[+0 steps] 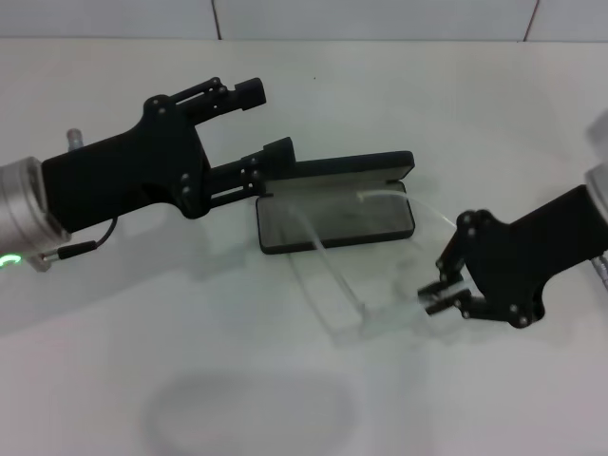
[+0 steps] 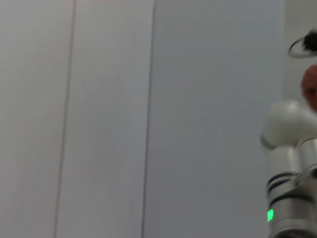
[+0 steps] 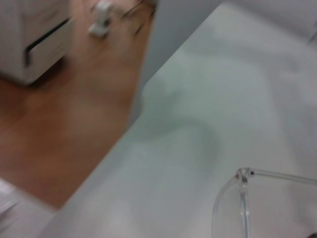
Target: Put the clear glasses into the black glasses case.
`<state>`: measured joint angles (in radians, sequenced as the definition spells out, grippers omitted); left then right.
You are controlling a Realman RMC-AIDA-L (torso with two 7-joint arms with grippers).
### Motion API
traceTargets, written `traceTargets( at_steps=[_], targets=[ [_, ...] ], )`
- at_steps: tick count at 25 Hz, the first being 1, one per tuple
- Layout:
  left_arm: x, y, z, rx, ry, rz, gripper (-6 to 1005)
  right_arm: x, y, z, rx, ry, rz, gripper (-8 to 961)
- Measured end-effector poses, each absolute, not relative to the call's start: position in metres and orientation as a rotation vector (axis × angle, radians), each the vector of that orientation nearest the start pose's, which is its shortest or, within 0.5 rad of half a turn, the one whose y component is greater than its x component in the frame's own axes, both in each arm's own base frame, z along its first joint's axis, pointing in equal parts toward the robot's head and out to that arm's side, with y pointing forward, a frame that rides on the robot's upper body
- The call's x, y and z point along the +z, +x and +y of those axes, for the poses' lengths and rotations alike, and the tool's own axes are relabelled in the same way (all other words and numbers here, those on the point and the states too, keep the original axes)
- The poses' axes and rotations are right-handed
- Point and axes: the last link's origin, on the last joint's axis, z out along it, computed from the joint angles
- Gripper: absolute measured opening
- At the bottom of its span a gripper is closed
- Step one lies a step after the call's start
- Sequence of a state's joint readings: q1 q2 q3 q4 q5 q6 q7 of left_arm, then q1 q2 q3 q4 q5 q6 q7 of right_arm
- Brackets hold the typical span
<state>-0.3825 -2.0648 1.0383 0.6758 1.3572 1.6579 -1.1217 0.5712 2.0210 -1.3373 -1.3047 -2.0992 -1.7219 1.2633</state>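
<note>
The black glasses case [image 1: 337, 224] lies open at the table's middle, grey lining up, with its lid [image 1: 351, 166] raised behind. The clear glasses [image 1: 334, 285] hang tilted just in front of the case, their thin arms reaching over the lining. My right gripper [image 1: 439, 296] is to the right of the case and shut on the glasses' right end. The right wrist view shows one clear corner of the glasses [image 3: 242, 174] with its hinge. My left gripper [image 1: 275, 121] is open at the case's left end, its lower finger [image 1: 271, 160] at the lid's left edge.
The white table [image 1: 190, 380] runs to a tiled wall at the back. In the right wrist view the table edge [image 3: 133, 124] drops to a wooden floor [image 3: 64, 124] with a white cabinet [image 3: 34, 39]. The left wrist view shows wall and a silver arm segment [image 2: 292, 188].
</note>
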Motion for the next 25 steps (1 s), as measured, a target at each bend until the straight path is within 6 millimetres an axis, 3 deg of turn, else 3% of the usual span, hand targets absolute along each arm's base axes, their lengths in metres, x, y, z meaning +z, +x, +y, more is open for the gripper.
traceTargets(
  at_steps=[10,15,25],
  targets=[
    [0.013,-0.216,0.297,-1.281,-2.582,-0.163,732,-0.001,0.186,0.316,0.534,-2.846,-0.774,73],
    [0.001,-0.208,0.302,-1.286,-2.636,-0.171,731,-0.004,0.189,0.312,0.665,-2.782,-0.803,72],
    [-0.014,-0.200,0.308,-1.255,-2.743,-0.214,731,-0.004,0.189,0.303,0.736,-2.742,-0.883,72]
  ],
)
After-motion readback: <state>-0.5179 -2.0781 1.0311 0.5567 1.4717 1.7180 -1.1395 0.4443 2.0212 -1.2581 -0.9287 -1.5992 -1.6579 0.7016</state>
